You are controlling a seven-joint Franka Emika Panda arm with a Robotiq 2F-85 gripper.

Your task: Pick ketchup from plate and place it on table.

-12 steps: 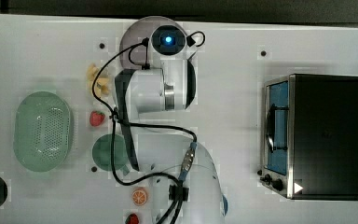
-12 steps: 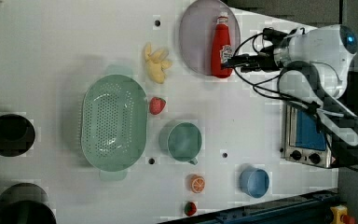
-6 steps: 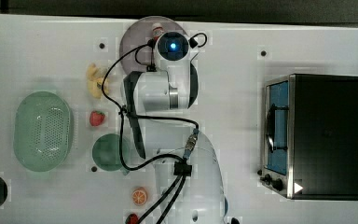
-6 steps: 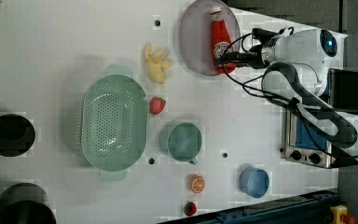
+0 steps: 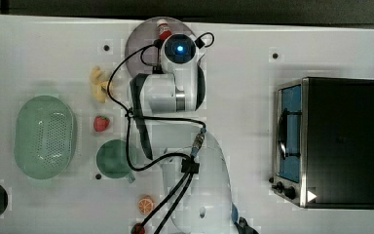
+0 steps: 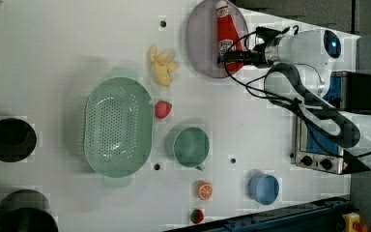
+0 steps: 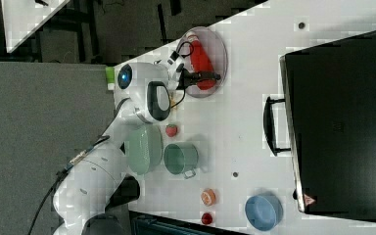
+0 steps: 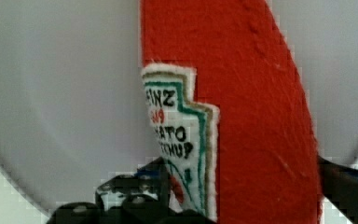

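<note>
One ketchup (image 6: 227,30) bottle lying flat on one plate (image 6: 200,43), cap toward 12 o'clock in the left view. Gripper (image 6: 228,56) at the bottle's 6 o'clock end, jaws wide, one finger each side of the body in the wrist view, not clamped. On the table (image 6: 77,38): one basket (image 6: 118,126) at 8 o'clock from the plate, two strawberries (image 6: 163,109), one green cup (image 6: 191,147), one blue bowl (image 6: 263,188).

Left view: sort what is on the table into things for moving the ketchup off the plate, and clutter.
Job: ketchup, plate, table, open pincer.

Clutter: green basket, green cup, strawberries, bananas, blue bowl, orange slice, oven.
</note>
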